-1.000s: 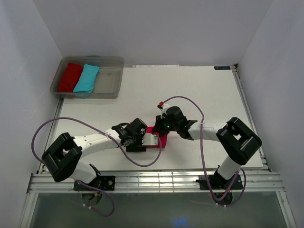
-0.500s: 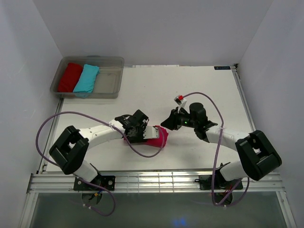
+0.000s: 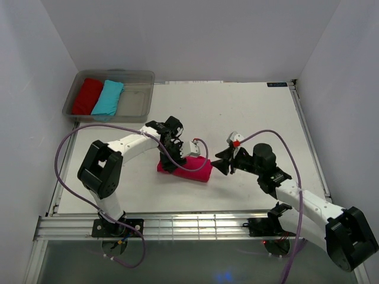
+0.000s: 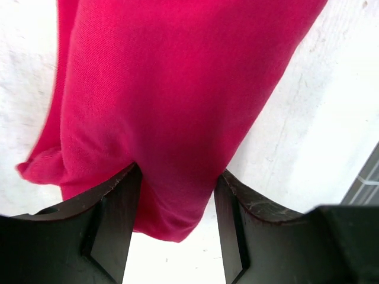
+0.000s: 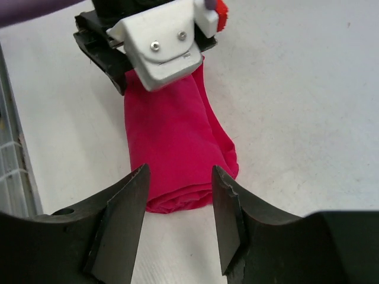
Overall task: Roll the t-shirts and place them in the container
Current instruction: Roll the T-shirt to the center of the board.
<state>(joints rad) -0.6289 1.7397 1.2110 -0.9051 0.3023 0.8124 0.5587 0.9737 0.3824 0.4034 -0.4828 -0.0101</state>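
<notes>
The magenta-pink t-shirt (image 3: 192, 170) lies rolled into a short log on the white table, left of centre. My left gripper (image 3: 167, 161) points down over the roll's left end. In the left wrist view its jaws (image 4: 177, 171) press on the fabric (image 4: 177, 89) from both sides. My right gripper (image 3: 219, 164) is open and empty, just off the roll's right end and not touching it. In the right wrist view the roll's layered end (image 5: 172, 148) lies beyond my open right gripper (image 5: 180, 171), with the left gripper's white housing (image 5: 157, 41) at the far end.
A clear plastic bin (image 3: 139, 103) stands at the back left, holding a darker red bundle (image 3: 87, 96) and a turquoise bundle (image 3: 108, 99). A purple cable (image 3: 189, 167) drapes over the roll. A metal rail (image 3: 189, 225) runs along the near edge.
My right gripper has pulled back to the right, away from the roll. My left gripper has stayed over the roll's left end. More of the rolled shirt now shows.
</notes>
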